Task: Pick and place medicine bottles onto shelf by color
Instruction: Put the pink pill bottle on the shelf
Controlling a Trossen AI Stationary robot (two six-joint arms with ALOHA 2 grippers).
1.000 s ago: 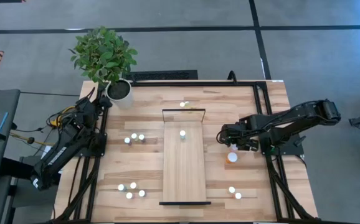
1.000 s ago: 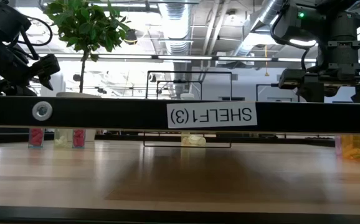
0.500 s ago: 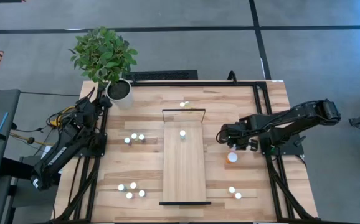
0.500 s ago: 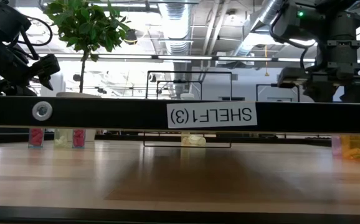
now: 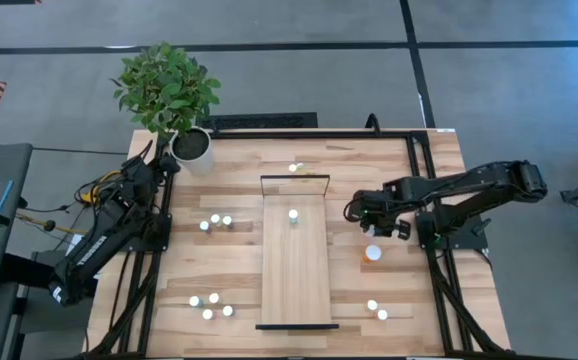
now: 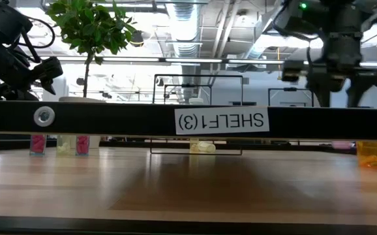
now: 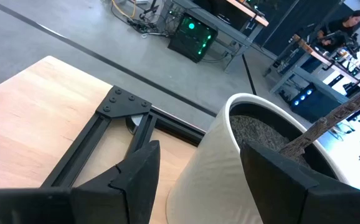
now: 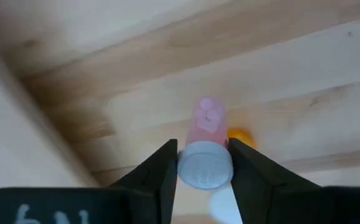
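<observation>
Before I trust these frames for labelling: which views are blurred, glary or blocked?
Low view: the shelf's black frame bar blocks a band across the picture, bright ceiling lights glare behind it, and the right pincer is motion-smeared. Right wrist view: the pink bottle between the pads is soft, the tabletop blurred. Left wrist view: the white plant pot looms close. High view: even and sharp.

Even, bright overhead light with soft shadows; the right wrist view looks blurred, perhaps from motion.
</observation>
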